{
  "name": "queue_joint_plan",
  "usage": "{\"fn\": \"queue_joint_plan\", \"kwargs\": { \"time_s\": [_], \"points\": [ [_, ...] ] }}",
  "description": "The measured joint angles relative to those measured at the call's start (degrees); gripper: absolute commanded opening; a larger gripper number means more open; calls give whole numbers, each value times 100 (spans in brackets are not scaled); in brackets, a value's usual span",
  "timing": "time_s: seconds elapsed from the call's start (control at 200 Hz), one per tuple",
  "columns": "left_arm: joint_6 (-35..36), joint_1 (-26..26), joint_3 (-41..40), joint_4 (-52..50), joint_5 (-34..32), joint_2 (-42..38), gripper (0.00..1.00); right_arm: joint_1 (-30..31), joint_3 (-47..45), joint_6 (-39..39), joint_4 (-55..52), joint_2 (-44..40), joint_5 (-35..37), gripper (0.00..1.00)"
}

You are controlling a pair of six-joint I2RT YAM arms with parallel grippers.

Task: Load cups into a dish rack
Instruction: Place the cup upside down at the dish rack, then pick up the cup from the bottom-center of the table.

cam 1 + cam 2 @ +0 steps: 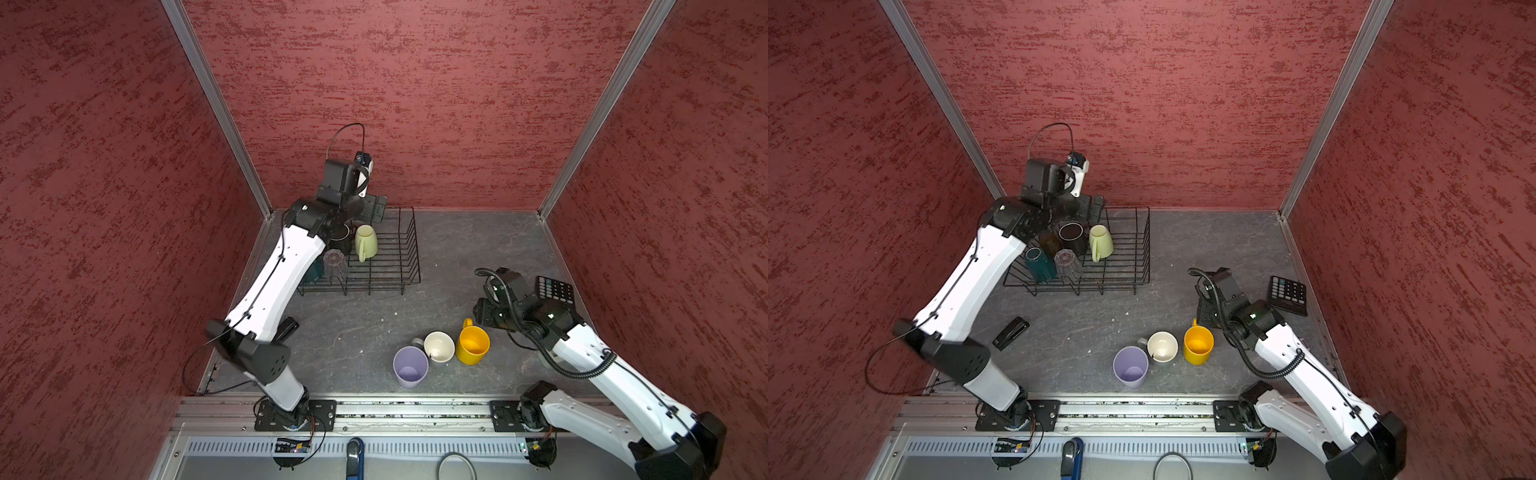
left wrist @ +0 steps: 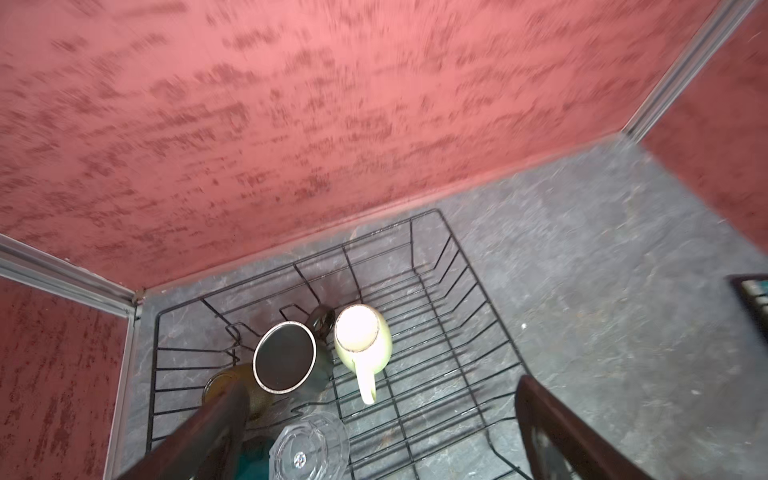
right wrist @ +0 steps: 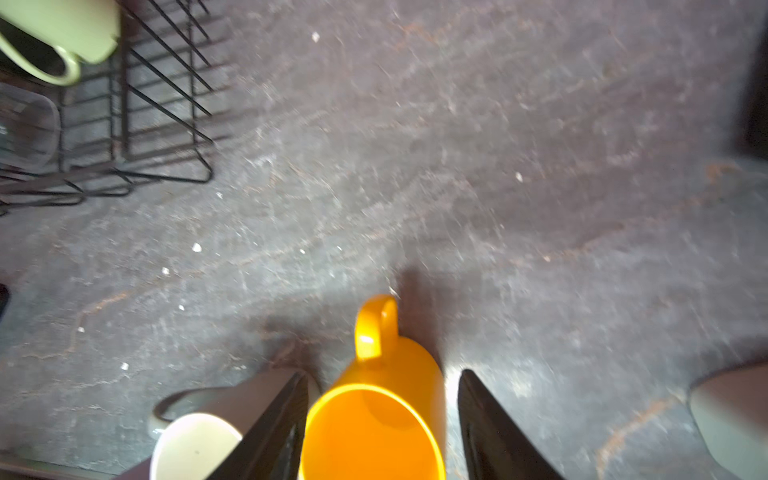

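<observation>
Hovering over the dish rack (image 1: 409, 249) near the back-left corner, the left gripper (image 2: 380, 386) spreads its fingers wide above the pale green mug (image 1: 366, 241) inside. Open table (image 1: 457, 257) lies rightward; lilac tumbler (image 1: 410, 365), grey mug (image 1: 439, 346), then yellow mug (image 1: 472, 344) between the parted fingers of the right gripper (image 3: 383, 374). Calculator (image 1: 555, 291) keys unreadable.

Robot lab booth: red walls (image 1: 415, 104), aluminium frame (image 1: 218, 108).

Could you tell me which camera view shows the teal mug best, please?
A top view, where the teal mug stands nearly whole in the rack beside the left arm. In a top view that arm hides most of the mug. The left wrist view catches only a teal sliver; the right wrist view shows none.
</observation>
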Motion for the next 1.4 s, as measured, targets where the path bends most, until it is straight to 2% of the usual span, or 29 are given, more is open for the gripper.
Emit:
{"fn": "queue_joint_plan", "kwargs": {
  "time_s": [0.105, 0.286, 0.491, 0.586, 0.756, 1.052, 1.403],
  "points": [
    [-98, 142, -1305, 918, 293, -898, 100, 0, -52, 114, -317, -238, -2, 54],
    [-461, 577, -2636, 1803, 977, -1685, 100, 0, -103, 273, -850, -535, -2, 50],
    [-1169, 1596, -3722, 2693, 2037, -2293, 100, 0, -413, 356, -1071, -568, -48, 43],
    [-1412, 1856, -3917, 2990, 2374, -2306, 100, 0, -516, 380, -1064, -490, -105, 40],
    [-1598, 1904, -4116, 3250, 2811, -2306, 100, 20, -566, 428, -863, -247, -184, 38],
    [-1777, 2159, -4264, 3473, 3119, -2542, 100, 105, -903, 520, -365, 149, -313, 36],
    [-1967, 2345, -4371, 3683, 3401, -2610, 100, 190, -988, 658, 162, 533, -293, 21]
  ]
}}
